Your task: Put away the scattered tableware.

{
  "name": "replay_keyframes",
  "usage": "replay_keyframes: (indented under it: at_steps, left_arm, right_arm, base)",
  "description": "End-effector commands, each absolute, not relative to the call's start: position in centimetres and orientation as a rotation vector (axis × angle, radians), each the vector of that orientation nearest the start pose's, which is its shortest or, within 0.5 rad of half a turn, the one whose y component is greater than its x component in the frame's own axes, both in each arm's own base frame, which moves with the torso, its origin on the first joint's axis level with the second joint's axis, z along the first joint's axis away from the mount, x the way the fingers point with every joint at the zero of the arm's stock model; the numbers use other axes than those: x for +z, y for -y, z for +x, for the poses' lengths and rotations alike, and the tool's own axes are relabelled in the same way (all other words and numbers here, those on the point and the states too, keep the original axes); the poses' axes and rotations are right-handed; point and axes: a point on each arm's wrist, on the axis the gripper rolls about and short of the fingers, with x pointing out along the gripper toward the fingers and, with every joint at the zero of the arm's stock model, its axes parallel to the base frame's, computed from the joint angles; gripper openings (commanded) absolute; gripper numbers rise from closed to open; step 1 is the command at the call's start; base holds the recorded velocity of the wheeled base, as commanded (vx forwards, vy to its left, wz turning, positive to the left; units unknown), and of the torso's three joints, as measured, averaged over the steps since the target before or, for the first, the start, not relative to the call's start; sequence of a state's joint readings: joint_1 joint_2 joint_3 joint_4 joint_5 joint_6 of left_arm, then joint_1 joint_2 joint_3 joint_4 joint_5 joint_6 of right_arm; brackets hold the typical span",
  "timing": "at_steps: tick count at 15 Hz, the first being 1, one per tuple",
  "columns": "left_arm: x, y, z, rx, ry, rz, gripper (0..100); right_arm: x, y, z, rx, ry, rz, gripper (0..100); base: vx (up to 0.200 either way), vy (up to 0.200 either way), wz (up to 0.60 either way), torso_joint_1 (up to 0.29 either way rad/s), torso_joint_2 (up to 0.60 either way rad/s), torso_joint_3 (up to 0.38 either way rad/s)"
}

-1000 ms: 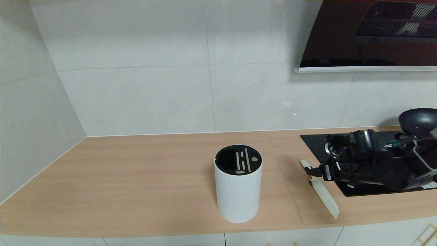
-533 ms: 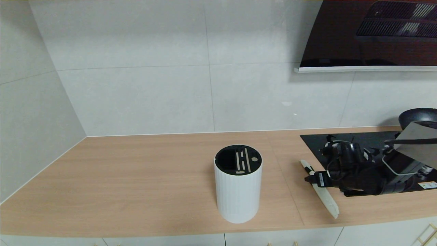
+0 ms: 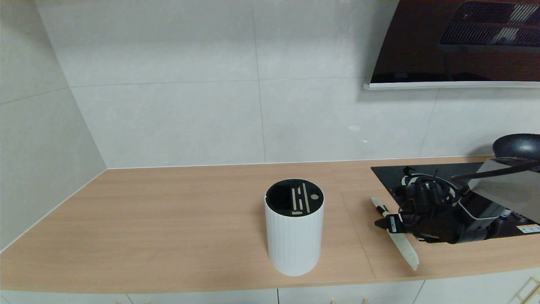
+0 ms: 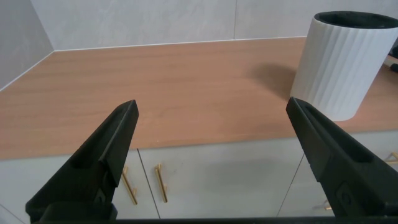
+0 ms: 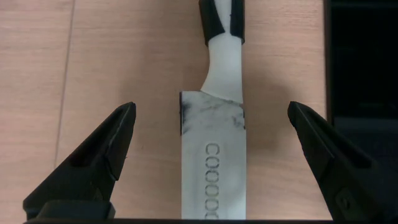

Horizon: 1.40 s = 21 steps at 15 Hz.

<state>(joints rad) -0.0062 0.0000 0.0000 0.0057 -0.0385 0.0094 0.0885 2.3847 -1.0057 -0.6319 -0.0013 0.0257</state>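
Observation:
A white knife (image 3: 404, 248) with a black-banded handle lies flat on the wooden counter (image 3: 168, 219), just left of the cooktop. In the right wrist view its marbled blade (image 5: 211, 162) runs between the fingers. My right gripper (image 3: 386, 223) hovers low over the knife where handle meets blade, open (image 5: 211, 111), with one finger on each side and neither touching it. A white ribbed knife holder (image 3: 294, 230) with a black slotted top stands mid-counter, to the knife's left. My left gripper (image 4: 211, 104) is open and holds nothing, in front of the counter edge, with the holder (image 4: 343, 62) off to one side.
A black cooktop (image 3: 392, 177) sits at the counter's right with a dark pan (image 3: 517, 147) on it. A range hood (image 3: 455, 46) hangs above. Tiled walls close the back and left. Cabinet doors with gold handles (image 4: 160, 183) lie below the counter edge.
My right arm's wrist has turned and the gripper has dropped lower over the knife. The knife and holder have stayed put.

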Motion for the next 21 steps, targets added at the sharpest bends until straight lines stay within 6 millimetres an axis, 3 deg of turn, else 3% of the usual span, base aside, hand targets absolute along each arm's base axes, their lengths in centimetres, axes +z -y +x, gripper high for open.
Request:
replay_keyframes:
  at_steps: [1,10,11,18,21]
  left_arm:
    - [7.5,0.1,-2.3,-0.045,-0.006,0.009,100]
    - [7.5,0.1,-2.3,-0.045,-0.006,0.009,100]
    - [7.5,0.1,-2.3,-0.045,-0.006,0.009,100]
    - [7.5,0.1,-2.3,-0.045,-0.006,0.009,100]
    - [7.5,0.1,-2.3,-0.045,-0.006,0.009,100]
  right_arm:
    - [-2.5,-3.6,40.1,0.071,-0.754,-0.010,100]
    - [-3.3,-3.5,40.5,0.037,-0.761,-0.026,100]
    - [-3.4,-3.5,40.5,0.037,-0.763,-0.026,0]
    - [-3.8,-3.6,40.4,0.039,-0.772,-0.028,0]
    - [-2.3,-3.8,40.3,0.025,-0.742,-0.032,0]
  base:
    - [0.000,0.000,0.00,0.000,0.00,0.000]
    - [0.000,0.000,0.00,0.000,0.00,0.000]
    - [0.000,0.000,0.00,0.000,0.00,0.000]
    - [0.000,0.000,0.00,0.000,0.00,0.000]
    - [0.000,0.000,0.00,0.000,0.00,0.000]
